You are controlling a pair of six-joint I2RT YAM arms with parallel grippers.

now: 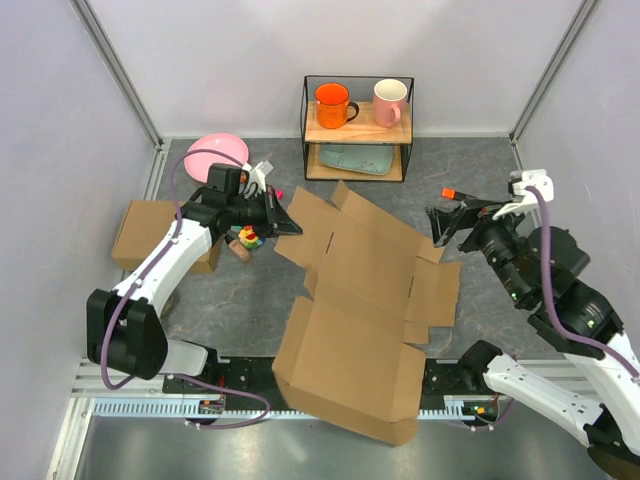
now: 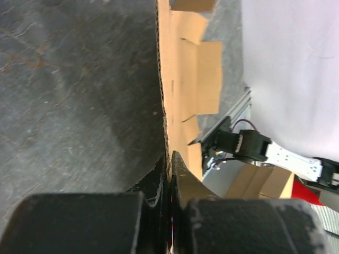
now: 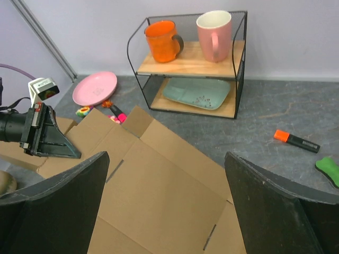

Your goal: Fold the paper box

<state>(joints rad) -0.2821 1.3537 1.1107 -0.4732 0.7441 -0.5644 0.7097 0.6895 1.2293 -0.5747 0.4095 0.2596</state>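
The left gripper (image 1: 286, 224) is shut on the left edge of the paper box (image 1: 350, 330); in the left wrist view the corrugated rim is seen pinched between the black jaws. The right gripper (image 1: 441, 226) is held wide open with nothing gripped, near the sheet's right-hand flaps; whether they are touched cannot be told. The paper box is spread, largely unfolded, in front of the wire shelf (image 1: 357, 128), its far flaps lying just short of the shelf and its largest panel reaching farthest from it, over the rail between the arm bases. An orange mug (image 1: 332, 104) and a pink mug (image 1: 389, 101) are set on the shelf's upper board, a teal plate (image 1: 358, 158) on the lower. A pink plate (image 1: 218, 152) is found left of the shelf, a second cardboard box (image 1: 145, 232) further left and nearer the arms, and an orange marker (image 1: 450, 192) to the shelf's right front.
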